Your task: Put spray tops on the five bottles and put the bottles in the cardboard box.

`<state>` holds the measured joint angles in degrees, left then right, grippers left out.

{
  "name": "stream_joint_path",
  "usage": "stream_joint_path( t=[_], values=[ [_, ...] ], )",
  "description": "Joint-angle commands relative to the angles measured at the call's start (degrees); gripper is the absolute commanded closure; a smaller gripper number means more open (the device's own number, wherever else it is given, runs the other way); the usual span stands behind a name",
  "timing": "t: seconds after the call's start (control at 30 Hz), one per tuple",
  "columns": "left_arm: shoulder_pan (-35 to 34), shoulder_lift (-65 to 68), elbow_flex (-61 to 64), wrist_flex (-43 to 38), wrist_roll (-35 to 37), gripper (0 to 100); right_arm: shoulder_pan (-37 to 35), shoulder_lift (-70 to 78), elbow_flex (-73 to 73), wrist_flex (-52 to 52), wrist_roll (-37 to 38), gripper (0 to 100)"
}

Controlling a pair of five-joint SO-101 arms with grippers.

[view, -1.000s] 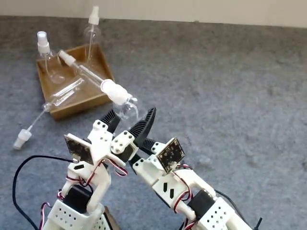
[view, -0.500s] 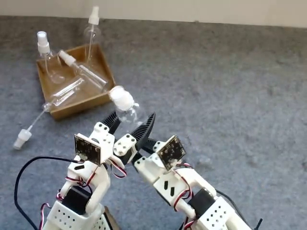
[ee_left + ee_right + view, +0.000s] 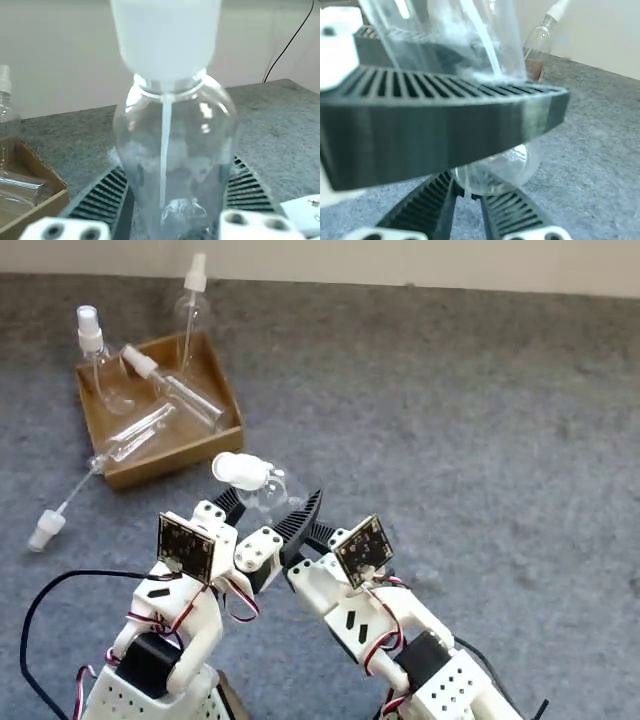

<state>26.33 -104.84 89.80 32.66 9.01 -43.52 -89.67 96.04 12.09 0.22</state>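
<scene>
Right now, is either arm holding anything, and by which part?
The left gripper holds the clear bottle by its round body, between its fingers. The right gripper beside it is shut and empty.

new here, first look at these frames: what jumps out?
A round bottle with a white spray top, held tilted in the left gripper, front centre. Behind it to the left, the cardboard box holds several bottles, and a stray spray top lies on the carpet by its corner.

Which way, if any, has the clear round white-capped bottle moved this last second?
Yes: the clear round bottle has drawn away from the brown cardboard box corner, toward the left arm's base.
</scene>
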Motion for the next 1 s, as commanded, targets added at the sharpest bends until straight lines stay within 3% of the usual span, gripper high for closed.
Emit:
stream_joint_path(
  t=[0.0,0.3,0.53,0.87,0.97],
  values=[
    [2.2,0.0,-0.6,2.5,-0.4,88,2.2,-1.0,6.0,-1.5,-0.6,98.7],
    [2.2,0.0,-1.6,2.9,-0.4,88,2.2,-0.9,6.0,-1.5,-0.6,98.7],
    [2.2,0.0,-3.5,9.1,-0.4,88,2.2,-0.9,6.0,-1.5,-0.6,98.7],
    [2.1,0.0,-4.2,8.7,-0.4,88,2.2,-0.7,6.0,-1.5,-0.6,98.7],
    [-1.7,0.0,-4.1,8.5,-0.4,88,2.2,-0.7,6.0,-1.5,-0.6,98.7]
  ],
)
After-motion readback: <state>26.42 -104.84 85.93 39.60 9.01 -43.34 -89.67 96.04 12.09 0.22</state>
